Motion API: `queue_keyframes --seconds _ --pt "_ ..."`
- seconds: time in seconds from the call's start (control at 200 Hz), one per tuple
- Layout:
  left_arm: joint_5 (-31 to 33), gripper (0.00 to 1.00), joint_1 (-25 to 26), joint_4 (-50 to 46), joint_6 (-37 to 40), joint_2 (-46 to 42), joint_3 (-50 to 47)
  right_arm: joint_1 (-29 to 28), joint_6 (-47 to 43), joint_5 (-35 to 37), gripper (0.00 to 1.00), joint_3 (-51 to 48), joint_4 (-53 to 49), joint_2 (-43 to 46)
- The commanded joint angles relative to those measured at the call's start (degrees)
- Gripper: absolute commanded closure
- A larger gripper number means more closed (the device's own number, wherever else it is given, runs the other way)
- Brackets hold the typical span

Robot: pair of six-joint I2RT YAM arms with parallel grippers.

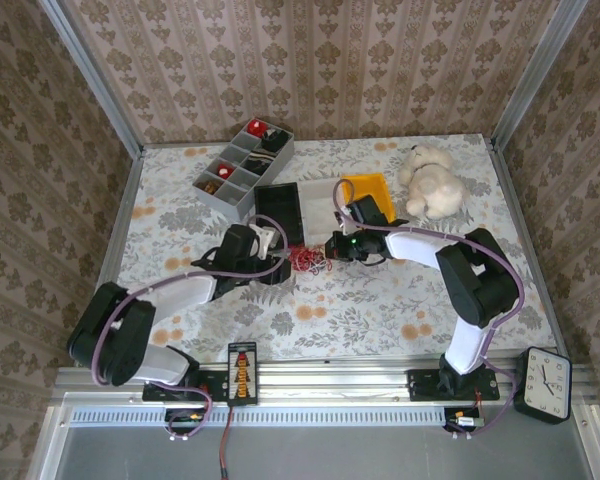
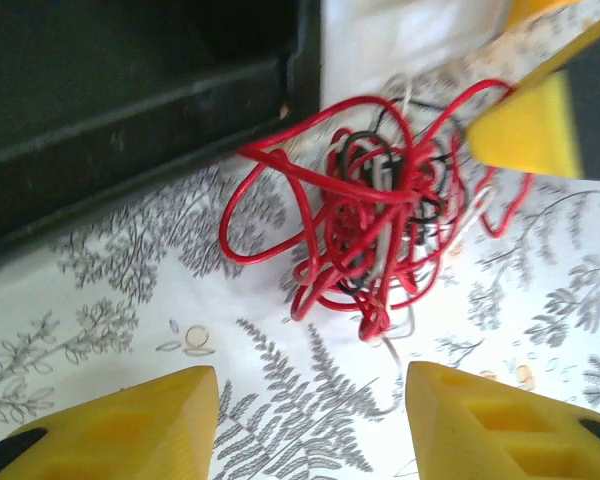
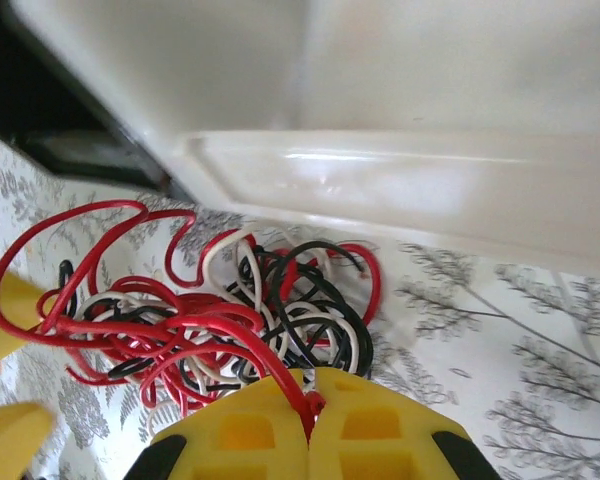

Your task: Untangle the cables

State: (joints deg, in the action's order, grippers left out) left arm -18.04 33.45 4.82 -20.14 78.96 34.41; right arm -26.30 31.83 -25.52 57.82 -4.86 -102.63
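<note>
Right claw is pinching a strand of the red cable between closed fingers. Left claw is hovering with fingers apart, gripping nothing, just short of the cables. These are lying knotted on the floral table, beside a black bin and a white bin.

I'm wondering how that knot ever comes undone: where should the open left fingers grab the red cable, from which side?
Probably the red cable's big loop, jutting out alone beside the black bin, where nothing else crosses it. The left fingers could drop onto it from that open side, opposite the right fingers' pinch.
</note>
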Motion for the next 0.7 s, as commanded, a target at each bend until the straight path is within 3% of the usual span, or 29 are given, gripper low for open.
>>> queue_keyframes --seconds 0.0,0.165,0.475,0.575,0.695 --pt "-2.1 0.49 1.2 -2.9 1.9 -1.2 0.7 1.0 4.6 -3.3 1.0 -0.4 4.2 1.0" --pt "-6.1 0.5 3.6 -5.3 4.2 3.0 2.9 2.1 7.7 -6.4 1.0 0.1 6.9 -0.1" --pt "-13.0 0.4 6.1 -3.2 6.2 16.3 11.6 2.2 7.9 -7.7 1.0 1.2 6.8 -0.6" --pt "-9.9 0.35 6.1 -3.8 6.5 19.9 15.1 2.2 7.4 -8.5 1.0 1.1 6.4 -0.3" --pt "2.6 0.34 5.6 -2.9 4.0 22.0 16.9 2.2 4.5 -10.5 1.0 1.2 3.5 0.5"
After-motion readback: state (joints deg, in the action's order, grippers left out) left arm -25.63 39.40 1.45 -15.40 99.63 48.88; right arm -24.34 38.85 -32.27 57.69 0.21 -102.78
